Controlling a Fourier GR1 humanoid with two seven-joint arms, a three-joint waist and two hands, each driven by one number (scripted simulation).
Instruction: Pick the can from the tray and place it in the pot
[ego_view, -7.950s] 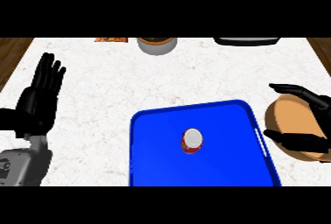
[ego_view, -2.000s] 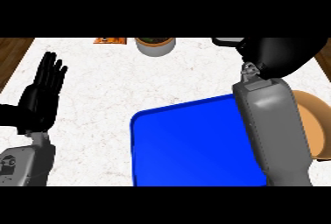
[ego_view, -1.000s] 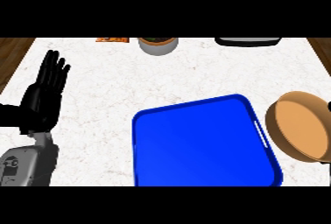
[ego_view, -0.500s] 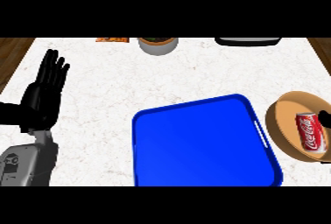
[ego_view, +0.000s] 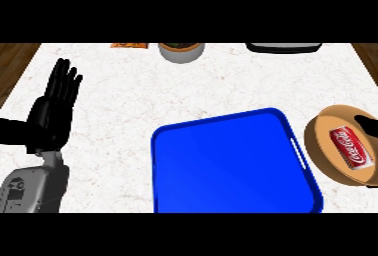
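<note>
The red can (ego_view: 352, 154) lies on its side inside the tan pot (ego_view: 316, 145) at the right edge of the counter. The blue tray (ego_view: 229, 165) in the middle holds nothing. My left hand (ego_view: 52, 112) rests open at the left, fingers straight and pointing up, well away from the tray. Only a small dark part of my right hand (ego_view: 367, 121) shows at the right edge, over the pot's far rim and apart from the can.
At the counter's back edge stand a grey bowl-like container (ego_view: 180, 51), a dark flat object (ego_view: 283, 47) and a small orange item (ego_view: 130, 45). Wooden floor shows past the counter's left and right corners.
The can that stood on the tray now lies in the pot. My right arm, which reached across the tray, has pulled back to the right edge. The left hand has not moved.
</note>
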